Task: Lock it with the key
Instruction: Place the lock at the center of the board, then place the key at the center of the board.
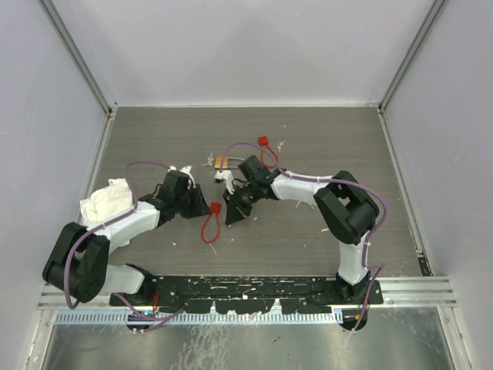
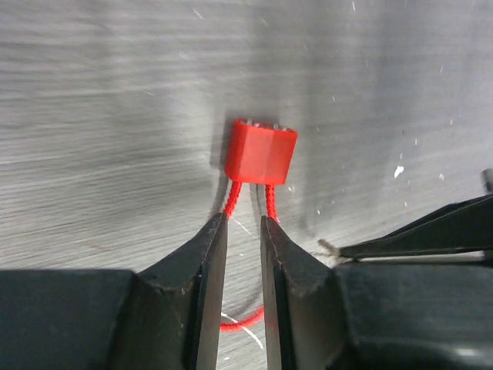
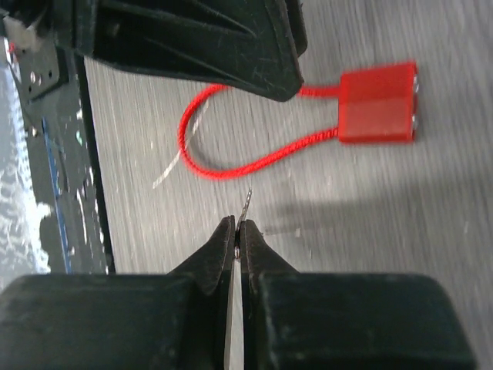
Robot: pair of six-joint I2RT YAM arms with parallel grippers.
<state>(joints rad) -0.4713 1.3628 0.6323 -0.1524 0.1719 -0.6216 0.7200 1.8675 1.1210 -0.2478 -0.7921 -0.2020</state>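
A small red lock [image 2: 262,152] with a red cord loop [image 3: 202,165] lies flat on the grey table [image 1: 323,139]. My left gripper [image 2: 243,220] hovers over the loop, just left of the lock body. Its jaws stand a narrow gap apart, with bare table and the cord's far bend showing between them. Both cord strands run under its fingertips [image 2: 216,231], and nothing is gripped. My right gripper [image 3: 237,223] is shut on the key [image 3: 246,202]. Only a thin silver blade pokes out past its tips, pointing toward the loop. From above, the two grippers [image 1: 202,206] [image 1: 231,213] flank the lock [image 1: 216,206].
A second red lock [image 1: 263,141] with a red cord loop lies further back. A small brass padlock [image 1: 222,161] sits behind the right gripper. A crumpled white cloth [image 1: 108,199] rests beside the left arm. White scraps dot the table, and walls enclose three sides.
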